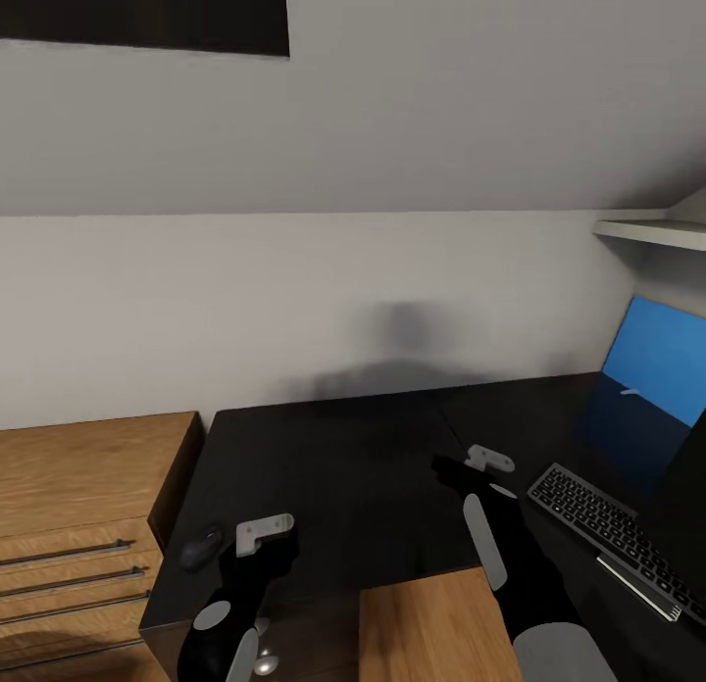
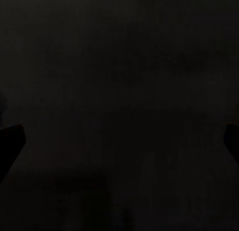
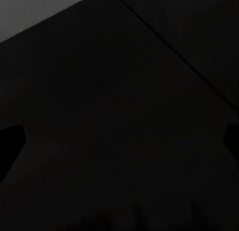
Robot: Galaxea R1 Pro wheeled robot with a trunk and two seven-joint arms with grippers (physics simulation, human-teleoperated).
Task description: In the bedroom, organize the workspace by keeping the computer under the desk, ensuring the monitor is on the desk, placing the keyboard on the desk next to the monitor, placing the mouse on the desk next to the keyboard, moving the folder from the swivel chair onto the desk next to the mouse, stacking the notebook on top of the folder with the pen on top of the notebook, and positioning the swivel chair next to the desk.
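Left gripper (image 1: 257, 550) poised over the desk (image 1: 353, 466), fingers spread wide, empty, just beside the mouse (image 1: 201, 548) near the desk's left edge. Right gripper (image 1: 453, 468) likewise spread, empty, above mid-desk, forearm angled forward. Keyboard (image 1: 610, 537) lying at right before the monitor (image 1: 649, 388). Light-wood cabinet (image 1: 83, 525) standing left of the desk.

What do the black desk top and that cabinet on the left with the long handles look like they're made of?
The desk top looks like a glossy black lacquer or laminate: it mirrors the blue of the monitor faintly. The real material is not clear. The cabinet looks like light wood or wood veneer, with visible grain and a matte finish; its bar handles appear to be dark metal.
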